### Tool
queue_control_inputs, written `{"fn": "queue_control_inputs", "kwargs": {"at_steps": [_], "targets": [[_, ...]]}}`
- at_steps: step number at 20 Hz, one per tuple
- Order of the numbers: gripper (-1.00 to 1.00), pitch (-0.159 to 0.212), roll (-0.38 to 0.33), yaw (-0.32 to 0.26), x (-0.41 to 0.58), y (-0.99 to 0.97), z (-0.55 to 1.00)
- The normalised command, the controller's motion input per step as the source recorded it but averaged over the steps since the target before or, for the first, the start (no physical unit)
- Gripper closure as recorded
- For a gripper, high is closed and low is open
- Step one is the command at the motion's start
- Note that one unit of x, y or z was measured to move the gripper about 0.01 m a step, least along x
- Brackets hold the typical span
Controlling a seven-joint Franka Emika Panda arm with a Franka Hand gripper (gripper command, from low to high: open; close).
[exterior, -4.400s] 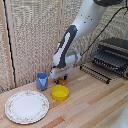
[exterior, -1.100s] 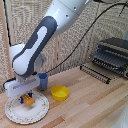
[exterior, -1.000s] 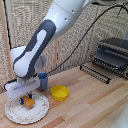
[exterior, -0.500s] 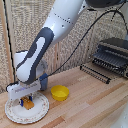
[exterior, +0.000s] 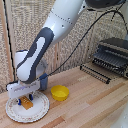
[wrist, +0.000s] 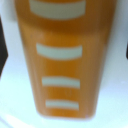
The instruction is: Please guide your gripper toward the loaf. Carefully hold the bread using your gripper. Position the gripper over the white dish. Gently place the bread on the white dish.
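A wooden table point(exterior: 95, 107) carries the white dish point(exterior: 14, 111), a yellow bowl point(exterior: 59, 92), seemingly a toaster point(exterior: 112, 57).

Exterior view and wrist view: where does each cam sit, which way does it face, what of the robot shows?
Exterior view: off the arm, across the wooden table, facing the white dish, yellow bowl and toaster oven; shows the arm and gripper.
Wrist view: on the wrist, looking close down at the bread over white; dark slivers at the edges may be fingers.
Shared: the bread on the white dish.

Orange-brown bread point(wrist: 70, 60) fills view over white dish point(wrist: 12, 107).
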Motion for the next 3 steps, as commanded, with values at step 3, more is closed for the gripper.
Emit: {"fn": "queue_control_inputs", "kwargs": {"at_steps": [3], "targets": [[-1.0, 0.077, 0.005, -0.045, 0.035, -0.03, 0.96]]}}
